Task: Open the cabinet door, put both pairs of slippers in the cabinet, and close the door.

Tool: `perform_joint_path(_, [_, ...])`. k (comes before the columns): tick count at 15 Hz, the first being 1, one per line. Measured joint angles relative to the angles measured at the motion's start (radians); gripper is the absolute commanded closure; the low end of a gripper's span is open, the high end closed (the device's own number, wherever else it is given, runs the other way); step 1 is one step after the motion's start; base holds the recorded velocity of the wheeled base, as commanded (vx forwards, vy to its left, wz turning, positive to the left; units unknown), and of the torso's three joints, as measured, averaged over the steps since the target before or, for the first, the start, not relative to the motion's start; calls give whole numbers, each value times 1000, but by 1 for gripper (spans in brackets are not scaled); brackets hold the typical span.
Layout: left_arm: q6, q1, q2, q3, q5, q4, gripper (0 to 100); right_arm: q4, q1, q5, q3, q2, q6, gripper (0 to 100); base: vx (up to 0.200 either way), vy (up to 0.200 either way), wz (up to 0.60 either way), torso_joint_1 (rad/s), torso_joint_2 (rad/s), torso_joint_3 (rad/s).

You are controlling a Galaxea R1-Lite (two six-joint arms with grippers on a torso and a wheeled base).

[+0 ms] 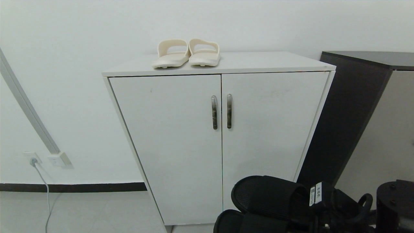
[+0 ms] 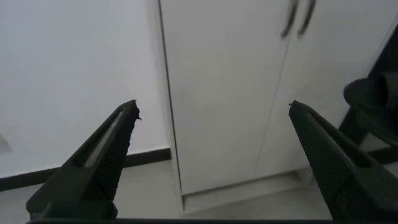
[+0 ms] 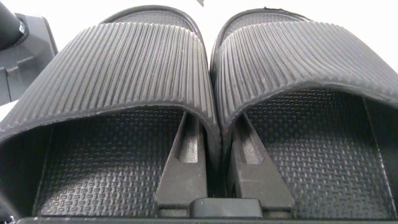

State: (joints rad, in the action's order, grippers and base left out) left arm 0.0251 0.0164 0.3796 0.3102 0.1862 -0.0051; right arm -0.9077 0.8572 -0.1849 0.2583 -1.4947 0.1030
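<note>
A white two-door cabinet [image 1: 181, 145] stands against the wall with both doors closed, and two metal handles [image 1: 221, 111] meet at its centre seam. A cream pair of slippers [image 1: 187, 53] rests on its top. Low at the right, in front of the right door, hangs a black pair of slippers [image 1: 268, 197]. My right gripper [image 3: 214, 134] is shut on them, one finger inside each slipper [image 3: 130, 81], pinching their inner straps together. My left gripper [image 2: 213, 107] is open and empty, low before the cabinet's left door [image 2: 224, 93].
A dark cabinet [image 1: 352, 106] stands right beside the white one. A wall socket with a cable [image 1: 34, 160] and a slanted grey conduit [image 1: 26, 106] sit on the wall at the left. Bare floor [image 1: 81, 210] lies left of the cabinet.
</note>
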Motion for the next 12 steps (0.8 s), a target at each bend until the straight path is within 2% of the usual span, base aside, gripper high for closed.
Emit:
perform_joint_path(2, [-4, 2, 118, 5, 42, -106, 0, 0, 1, 2, -5, -2, 1, 100, 0, 0, 0, -17, 97, 105])
perform_joint_path(4, [-10, 30, 247, 9, 74, -245, 0, 0, 1, 3, -6, -5, 1, 100, 0, 0, 0, 0, 0, 0])
perform_joint_path(7, [-13, 148, 419, 50, 92, -392, 0, 0, 1, 4, -7, -7, 1, 100, 0, 0, 0, 0, 0, 0])
perform_joint_path(12, [-13, 295, 641, 211, 113, -429, 0, 0, 1, 4, -13, -7, 1, 100, 0, 0, 0, 0, 0, 0])
